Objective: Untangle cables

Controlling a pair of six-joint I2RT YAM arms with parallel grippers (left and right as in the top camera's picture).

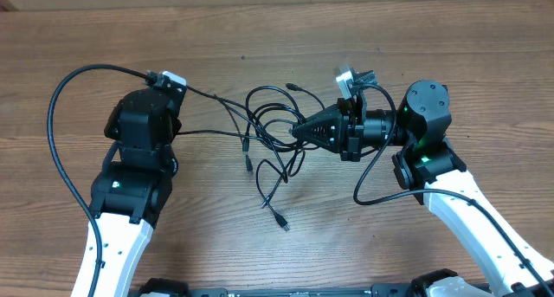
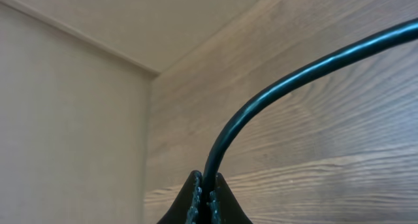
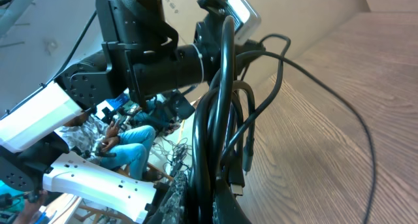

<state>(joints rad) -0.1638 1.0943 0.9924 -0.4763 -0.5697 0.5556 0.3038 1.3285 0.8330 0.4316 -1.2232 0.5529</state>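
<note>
**A:** Quick one. Where are the cables?

**B:** The cables (image 1: 264, 132) sit mid-table (image 1: 86, 37), between the two arms and nearer the right one. It's one clump, with the loops crossing over each other.

**A:** Pincers?

**B:** The left gripper (image 2: 206, 183) is closed, pinching a single black cord (image 2: 274, 87) that arcs up and to the right from the tips. The right gripper (image 1: 297, 131) is also closed, nose in the right side of the clump. Its wrist view shows several loops bunched just over the fingers, but I can't tell how many strands are actually clamped.

**A:** Progress?

**B:** Early, I'd say. No cable lies apart on its own yet. Two thin strands run from the left arm across to the clump, so it looks like a sideways pull is set up. One plug end (image 1: 283, 224) trails free on the near side, and another tip (image 1: 294, 87) pokes out on the far side. The middle is still looped together.

**A:** What's left?

**B:** Nearly all of it, in my judgement. The crossings in the centre need opening, each cord needs drawing out, and then they need laying down separately. The bunch around the right fingers could snag if the arms pull apart hard.
</note>
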